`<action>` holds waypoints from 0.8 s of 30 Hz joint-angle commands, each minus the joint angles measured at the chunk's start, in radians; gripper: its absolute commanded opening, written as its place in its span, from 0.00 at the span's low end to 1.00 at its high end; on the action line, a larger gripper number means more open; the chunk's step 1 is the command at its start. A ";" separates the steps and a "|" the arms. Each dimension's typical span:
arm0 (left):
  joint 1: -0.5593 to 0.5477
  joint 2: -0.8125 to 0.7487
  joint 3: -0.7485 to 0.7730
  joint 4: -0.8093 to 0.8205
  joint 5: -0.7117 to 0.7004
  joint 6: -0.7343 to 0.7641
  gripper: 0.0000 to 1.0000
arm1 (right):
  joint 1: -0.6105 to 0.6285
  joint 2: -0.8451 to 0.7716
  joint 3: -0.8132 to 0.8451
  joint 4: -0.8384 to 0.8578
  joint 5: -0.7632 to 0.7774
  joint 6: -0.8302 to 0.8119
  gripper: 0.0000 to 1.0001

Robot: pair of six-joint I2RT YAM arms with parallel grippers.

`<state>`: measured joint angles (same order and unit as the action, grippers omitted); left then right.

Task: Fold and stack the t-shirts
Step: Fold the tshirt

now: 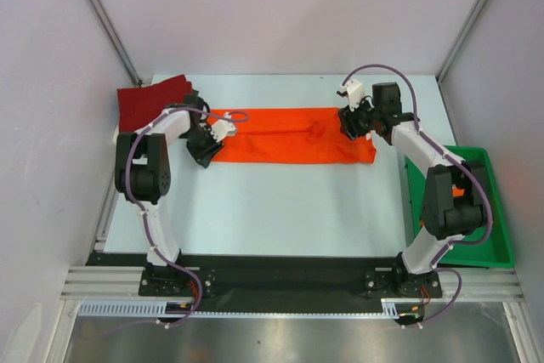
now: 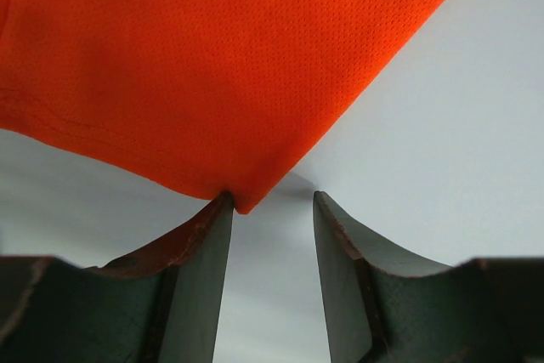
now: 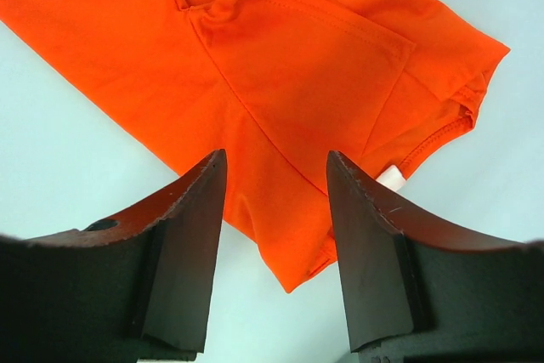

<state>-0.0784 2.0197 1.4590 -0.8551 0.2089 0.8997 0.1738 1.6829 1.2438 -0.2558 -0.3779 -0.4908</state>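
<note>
A bright orange t-shirt (image 1: 293, 135) lies folded into a long strip across the back of the table. My left gripper (image 1: 206, 144) is open at its left end; in the left wrist view a corner of the orange cloth (image 2: 212, 65) touches the tip of the left finger (image 2: 200, 240). My right gripper (image 1: 353, 121) is open over the strip's right end; in the right wrist view the folded sleeve and neck area (image 3: 289, 65) lies between and beyond the fingers. A folded dark red t-shirt (image 1: 153, 99) lies at the back left.
A green plastic bin (image 1: 463, 210) stands at the right edge of the table with some orange cloth in it, partly hidden by the right arm. The pale table top (image 1: 280, 210) spreads in front of the strip. White walls surround the cell.
</note>
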 commanded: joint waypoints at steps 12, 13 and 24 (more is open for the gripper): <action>-0.012 0.036 0.003 0.054 -0.034 0.019 0.36 | 0.006 -0.034 -0.029 0.026 0.007 -0.020 0.56; -0.012 0.036 0.001 0.054 -0.032 0.018 0.33 | 0.006 -0.032 -0.026 0.024 0.008 -0.026 0.56; -0.026 -0.033 -0.104 0.071 -0.068 -0.005 0.01 | -0.112 0.067 0.081 0.086 0.025 0.264 0.56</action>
<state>-0.0902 2.0144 1.4353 -0.7776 0.1421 0.8917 0.1200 1.7061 1.2335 -0.2329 -0.3553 -0.3790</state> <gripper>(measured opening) 0.011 0.555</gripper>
